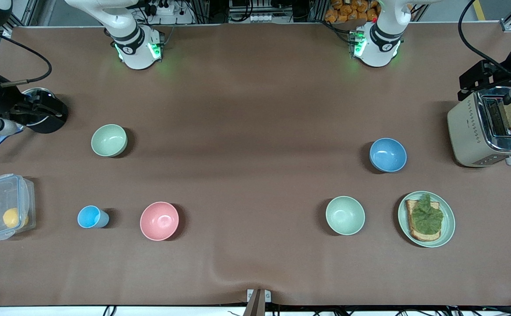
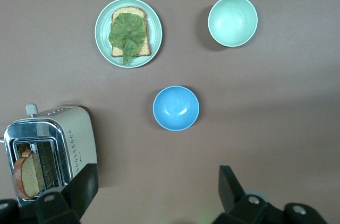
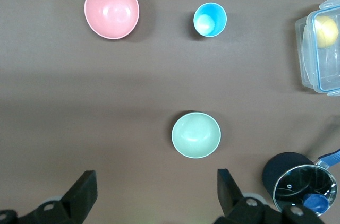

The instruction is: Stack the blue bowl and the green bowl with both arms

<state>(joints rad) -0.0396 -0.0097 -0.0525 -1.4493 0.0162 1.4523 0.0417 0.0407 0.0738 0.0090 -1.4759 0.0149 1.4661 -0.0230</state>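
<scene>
The blue bowl [image 1: 387, 154] stands upright toward the left arm's end of the table, and also shows in the left wrist view [image 2: 176, 108]. The sage-green bowl [image 1: 109, 140] stands upright toward the right arm's end, and also shows in the right wrist view [image 3: 196, 135]. My left gripper [image 2: 156, 173] is open and empty, high over bare table between the blue bowl and its base. My right gripper [image 3: 156, 176] is open and empty, high over bare table between the green bowl and its base. Both grippers show in the front view.
A mintier green bowl [image 1: 345, 215] and a plate with toast and lettuce [image 1: 446, 235] lie nearer the front camera than the blue bowl. A toaster [image 1: 470, 131] stands beside it. A pink bowl [image 1: 159, 220], a light-blue cup [image 1: 91, 217], a plastic box [image 1: 5, 206] and a dark pot [image 1: 40, 109] are at the right arm's end.
</scene>
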